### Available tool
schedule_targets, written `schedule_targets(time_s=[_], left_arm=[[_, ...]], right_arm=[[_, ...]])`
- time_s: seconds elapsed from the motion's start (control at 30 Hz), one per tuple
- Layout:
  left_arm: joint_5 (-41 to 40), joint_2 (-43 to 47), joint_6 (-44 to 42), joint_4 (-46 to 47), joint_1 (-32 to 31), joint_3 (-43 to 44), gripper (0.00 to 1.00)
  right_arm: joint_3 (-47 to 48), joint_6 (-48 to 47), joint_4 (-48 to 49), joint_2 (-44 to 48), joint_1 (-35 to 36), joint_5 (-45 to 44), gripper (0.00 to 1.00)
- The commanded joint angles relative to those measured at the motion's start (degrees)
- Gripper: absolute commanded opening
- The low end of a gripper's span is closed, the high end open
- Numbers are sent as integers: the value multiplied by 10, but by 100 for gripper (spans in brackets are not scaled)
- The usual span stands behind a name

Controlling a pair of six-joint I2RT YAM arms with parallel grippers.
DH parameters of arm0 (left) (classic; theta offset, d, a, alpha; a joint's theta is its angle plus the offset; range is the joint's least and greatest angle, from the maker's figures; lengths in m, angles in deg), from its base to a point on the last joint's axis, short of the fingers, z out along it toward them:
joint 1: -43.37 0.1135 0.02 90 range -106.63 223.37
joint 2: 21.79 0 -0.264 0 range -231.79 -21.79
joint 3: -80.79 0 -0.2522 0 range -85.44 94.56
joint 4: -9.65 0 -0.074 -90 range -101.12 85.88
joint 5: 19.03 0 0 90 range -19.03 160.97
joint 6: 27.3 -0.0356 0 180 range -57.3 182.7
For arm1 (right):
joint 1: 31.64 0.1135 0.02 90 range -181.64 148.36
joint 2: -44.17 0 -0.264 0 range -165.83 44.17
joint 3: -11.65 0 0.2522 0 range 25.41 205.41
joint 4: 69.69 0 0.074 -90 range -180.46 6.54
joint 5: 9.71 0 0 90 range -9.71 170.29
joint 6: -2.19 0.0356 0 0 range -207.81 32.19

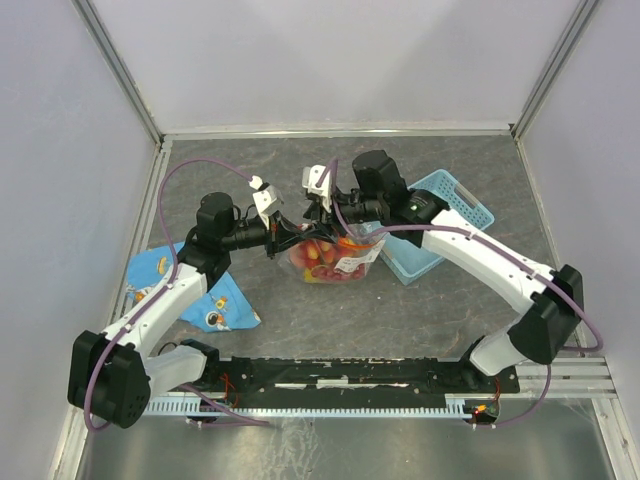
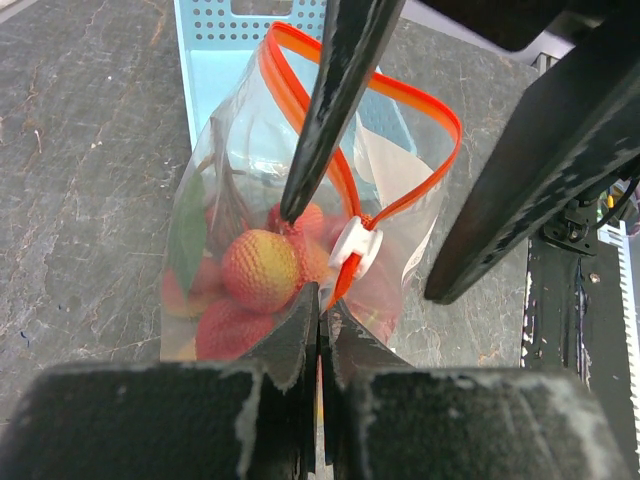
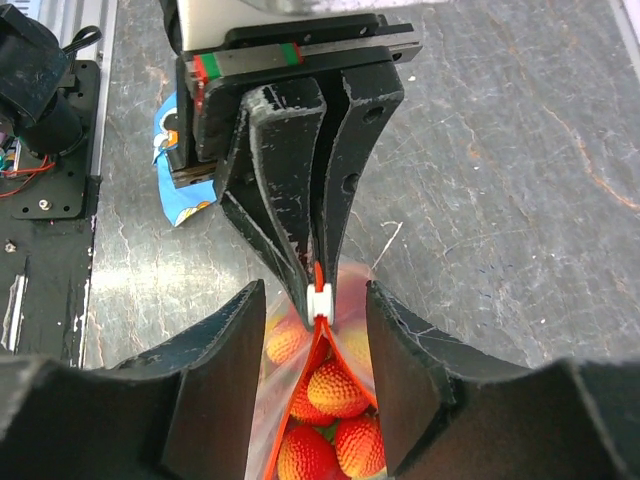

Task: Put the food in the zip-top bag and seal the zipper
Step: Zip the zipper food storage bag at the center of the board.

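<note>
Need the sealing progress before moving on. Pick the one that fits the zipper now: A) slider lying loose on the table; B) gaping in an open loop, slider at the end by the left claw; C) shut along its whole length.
B: in the left wrist view the zipper curves in an open loop, its white slider just ahead of the shut left claw.

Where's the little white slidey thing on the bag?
In the left wrist view, the white slider sits on the orange zipper just beyond the left gripper's shut tips, between the right gripper's open fingers.
</note>
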Motion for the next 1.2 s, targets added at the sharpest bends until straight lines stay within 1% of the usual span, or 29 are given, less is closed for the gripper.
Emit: schedule_targets(time_s=[0.0,0.07,0.23,0.37,0.43,0.63,0.7,0.77,0.83,0.93,0.97,1.07,1.17], left_arm=[[0,21,-21,25,2,26,3],[0,21,-21,25,2,26,3],[-4,22,-19,25,2,26,3],[-8,23,-17,26,2,25,3],[-15,22,-15,25,2,24,3],[-18,23,-13,23,2,25,3],[-16,23,-13,24,2,26,3],[-16,25,-11,25,2,26,12],[-14,28,-13,25,2,24,25],[-6,32,-17,27,2,21,39],[-3,33,-17,29,2,20,43],[8,32,-14,42,2,19,48],[20,22,-7,49,2,22,49]], right_arm=[[48,-15,2,-23,-1,31,51],[50,-16,1,-30,-1,27,48],[53,-33,-13,-33,-2,17,30],[58,-56,-49,-33,-2,2,14],[57,-65,-64,-29,-3,-5,8],[39,-75,-78,-9,-11,-29,5],[41,-72,-81,-6,-11,-22,3],[43,-65,-75,-5,-11,-14,2],[44,-54,-64,-6,-11,-12,2],[51,-44,-57,-7,-10,-6,2],[55,-41,-57,-9,-10,-3,2],[62,-36,-57,-11,-10,10,2],[65,-33,-54,-11,-11,20,2]])
